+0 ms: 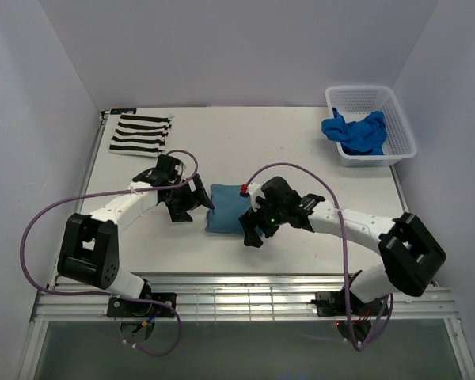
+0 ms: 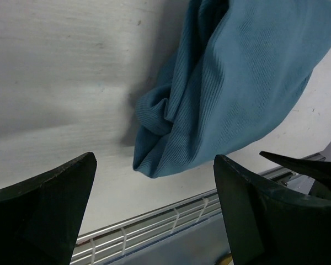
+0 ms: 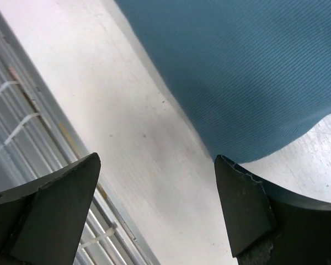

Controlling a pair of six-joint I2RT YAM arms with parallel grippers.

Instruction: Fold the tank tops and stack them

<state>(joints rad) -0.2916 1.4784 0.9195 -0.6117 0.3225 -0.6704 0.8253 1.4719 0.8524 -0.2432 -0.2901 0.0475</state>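
A muted teal-blue tank top (image 1: 226, 209) lies folded into a small bundle on the table between my two grippers; it shows bunched (image 2: 237, 83) in the left wrist view and flat (image 3: 248, 72) in the right wrist view. My left gripper (image 1: 191, 207) stands open at its left edge, holding nothing (image 2: 154, 190). At the bundle's right edge my right gripper (image 1: 252, 229) is open and empty (image 3: 157, 190). The black-and-white striped tank top (image 1: 139, 134) lies folded at the far left corner. A bright royal blue tank top (image 1: 356, 131) sits crumpled in the basket.
The white lattice basket (image 1: 401, 123) stands at the far right corner. A metal rail (image 1: 245, 297) runs along the near table edge, close behind both grippers. Purple cables (image 1: 63, 206) loop beside each arm.
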